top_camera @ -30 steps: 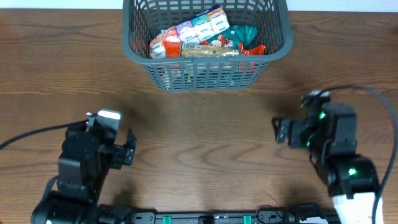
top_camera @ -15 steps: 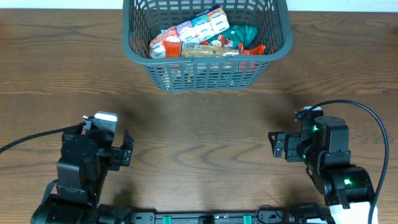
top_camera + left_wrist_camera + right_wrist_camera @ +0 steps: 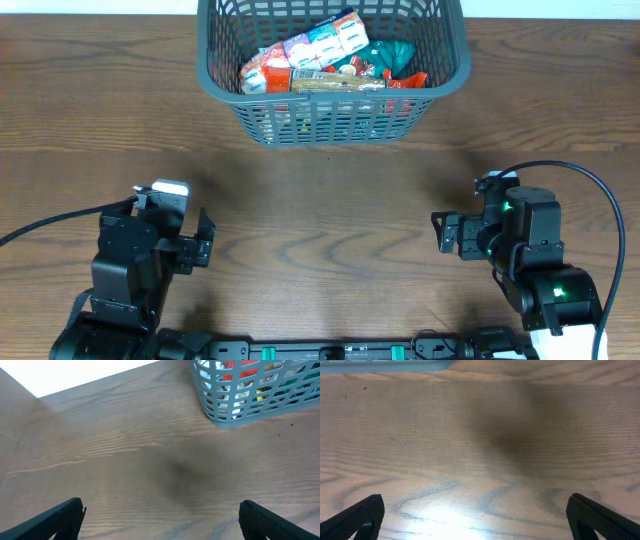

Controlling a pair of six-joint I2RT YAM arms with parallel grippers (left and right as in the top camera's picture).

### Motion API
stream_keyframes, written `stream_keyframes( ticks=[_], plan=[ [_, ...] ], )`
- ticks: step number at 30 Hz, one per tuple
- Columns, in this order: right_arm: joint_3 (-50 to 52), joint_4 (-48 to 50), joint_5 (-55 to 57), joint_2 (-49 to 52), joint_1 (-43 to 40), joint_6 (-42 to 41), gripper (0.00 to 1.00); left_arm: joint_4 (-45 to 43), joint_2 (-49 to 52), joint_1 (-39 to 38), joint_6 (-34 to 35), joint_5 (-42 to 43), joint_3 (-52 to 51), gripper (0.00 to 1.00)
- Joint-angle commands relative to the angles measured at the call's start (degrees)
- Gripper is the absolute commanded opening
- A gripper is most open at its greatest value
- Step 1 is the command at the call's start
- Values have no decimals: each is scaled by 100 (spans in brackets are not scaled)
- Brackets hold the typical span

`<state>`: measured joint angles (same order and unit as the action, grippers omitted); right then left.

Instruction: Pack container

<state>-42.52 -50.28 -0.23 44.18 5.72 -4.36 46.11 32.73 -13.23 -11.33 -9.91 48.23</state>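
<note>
Snack packets (image 3: 325, 55) fill the container (image 3: 330, 125) at twelve o'clock, left claw (image 3: 204, 240) and right claw (image 3: 441, 232) gaping wide, holding nothing: packing looks finished.

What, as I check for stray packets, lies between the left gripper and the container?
Only bare table; the left wrist view shows it between the left gripper and the container.

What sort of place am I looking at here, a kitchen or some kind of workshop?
Probably a robotics lab or test bench, not a kitchen. Two cabled robot arms, the left arm and the right arm, sit at a wooden table with a grey container of snack packets.
</note>
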Motion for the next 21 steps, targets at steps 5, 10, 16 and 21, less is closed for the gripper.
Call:
stream_keyframes(
  ticks=[5, 10, 16, 21],
  plan=[
    [31, -20, 26, -275, -7, -50, 99, 13, -9, -9, 52, -109, -48, 99],
    [55, -164, 129, -1307, 7, 17, 99, 13, -9, -9, 52, -109, -48, 99],
    [750, -81, 170, -3571, 11, 122, 99, 13, -9, -9, 52, -109, -48, 99],
    [1668, 831, 103, -4282, 9, 122, 99, 13, -9, -9, 52, -109, -48, 99]
  ],
)
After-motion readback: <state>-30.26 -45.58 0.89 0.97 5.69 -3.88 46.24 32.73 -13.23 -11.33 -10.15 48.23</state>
